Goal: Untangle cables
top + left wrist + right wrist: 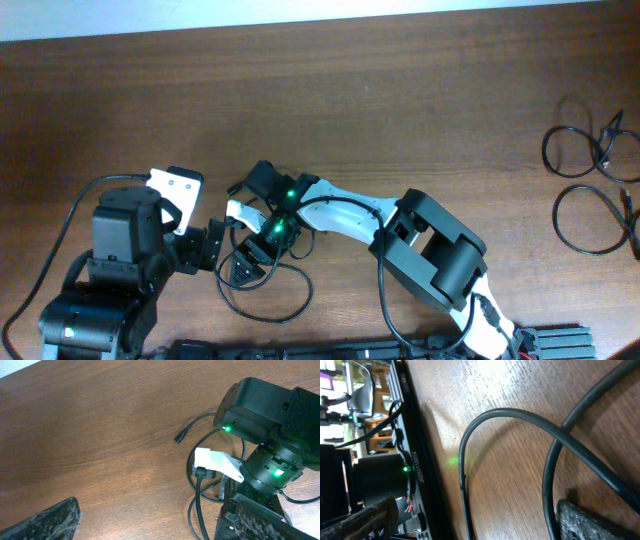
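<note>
Both arms are crowded together at the near middle of the wooden table (400, 90). The right gripper (250, 264) is down low over a loose tangle of black cables (306, 288), jaws spread wide. In its wrist view one cord arches across the wood (520, 412) and another crosses it, running close past the right-hand finger (600, 520), with nothing pinched. The left gripper (205, 252) sits just beside it, facing in, also wide open and holding nothing. Its camera looks straight at the right arm's wrist, green lights glowing. From there a cable snakes under that wrist (192, 515), and one small dark plug (180, 437) lies free on the table. Well apart at the far right edge lie two more loops (606, 148), one above the other, separate from the tangle.
</note>
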Controlling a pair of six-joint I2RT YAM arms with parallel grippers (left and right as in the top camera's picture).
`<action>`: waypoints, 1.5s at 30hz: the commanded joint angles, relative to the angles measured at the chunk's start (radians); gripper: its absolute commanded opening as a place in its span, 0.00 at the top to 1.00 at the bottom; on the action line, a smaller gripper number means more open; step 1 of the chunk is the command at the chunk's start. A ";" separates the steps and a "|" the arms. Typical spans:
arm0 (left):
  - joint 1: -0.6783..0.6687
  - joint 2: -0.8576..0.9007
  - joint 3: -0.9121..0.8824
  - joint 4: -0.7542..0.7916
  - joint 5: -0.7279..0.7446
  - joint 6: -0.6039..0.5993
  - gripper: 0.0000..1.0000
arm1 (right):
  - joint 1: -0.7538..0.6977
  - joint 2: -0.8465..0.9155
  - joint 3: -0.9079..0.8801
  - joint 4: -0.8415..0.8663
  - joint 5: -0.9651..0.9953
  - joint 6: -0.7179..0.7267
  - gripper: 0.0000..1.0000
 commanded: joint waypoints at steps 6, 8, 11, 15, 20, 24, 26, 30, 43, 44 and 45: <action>0.002 -0.003 0.013 0.002 -0.004 0.013 0.01 | 0.012 0.070 -0.025 0.010 -0.039 -0.019 0.94; 0.002 -0.003 0.013 0.002 -0.004 0.013 0.01 | 0.006 0.069 -0.024 0.003 -0.039 -0.019 0.96; 0.002 -0.003 0.013 0.002 -0.004 0.013 0.01 | -0.093 0.060 0.026 -0.125 0.011 -0.018 0.96; 0.002 -0.003 0.013 0.002 -0.004 0.013 0.01 | -0.325 -0.014 0.286 -0.470 0.544 -0.014 0.96; 0.002 -0.003 0.013 0.002 -0.004 0.013 0.01 | -0.737 -0.016 0.858 -0.687 0.670 0.016 0.96; 0.002 -0.003 0.013 0.002 -0.004 0.013 0.01 | -1.034 -0.016 1.151 -0.577 0.706 0.162 0.96; 0.002 -0.003 0.013 0.002 -0.004 0.013 0.01 | -1.153 -0.016 1.268 -0.455 0.715 0.201 0.96; 0.002 -0.003 0.013 0.002 -0.004 0.013 0.01 | -1.219 -0.016 1.374 -0.187 0.894 0.200 0.96; 0.002 -0.003 0.013 0.002 -0.004 0.013 0.01 | -1.214 -0.008 0.999 -0.311 1.020 0.004 0.96; 0.002 -0.003 0.013 0.002 -0.004 0.013 0.01 | -1.204 -0.008 0.966 -0.314 1.014 0.004 0.96; 0.002 -0.003 0.013 0.002 -0.004 0.013 0.01 | -1.183 -0.008 0.930 -0.323 1.014 0.003 0.96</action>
